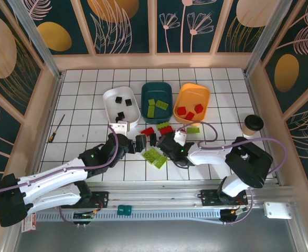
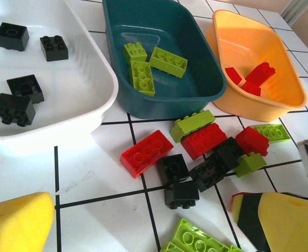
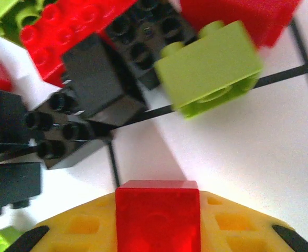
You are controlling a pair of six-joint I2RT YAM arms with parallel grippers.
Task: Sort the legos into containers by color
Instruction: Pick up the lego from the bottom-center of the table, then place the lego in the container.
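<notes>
- Top external view: three bins stand in a row on the white tiled table [image 1: 80, 94]. From the loose pile [image 1: 161, 130] of legos, the white bin [image 1: 112, 107] is at 11 o'clock, the dark teal bin [image 1: 157, 88] at 12 o'clock and the orange bin [image 1: 193, 93] at 1 o'clock.
- Left wrist view: the white bin holds four black bricks [image 2: 25, 86], the dark teal bin three lime bricks [image 2: 168, 61], and the orange bin red bricks [image 2: 261, 73].
- The pile lies on the tiles just in front of the bins. A red oblong brick [image 2: 146, 152] is at its 9 o'clock edge, and a lime oblong brick [image 2: 191, 125] leans on a red one at 12 o'clock. Black squares [image 2: 172, 169] are in the middle, and a flat lime plate [image 2: 272, 132] lies at 3 o'clock.
- The left gripper [image 1: 142, 143] hovers at 9 o'clock of the pile. Its yellow fingers [image 2: 17, 220] are spread wide with nothing between them.
- The right gripper [image 3: 157, 210] is low over the pile's 5 o'clock side and is clamped on a red brick [image 3: 157, 207], with a yellow pad touching it on either side.
- Right wrist view: beyond that red brick, a lime square brick [image 3: 209, 65] sits at 1 o'clock and a black cluster [image 3: 96, 89] at 10 o'clock, both apart from it.
- A paper cup [image 1: 253, 125] stands at 3 o'clock of the pile and a screwdriver [image 1: 56, 128] lies at 9 o'clock, both well apart from it.
</notes>
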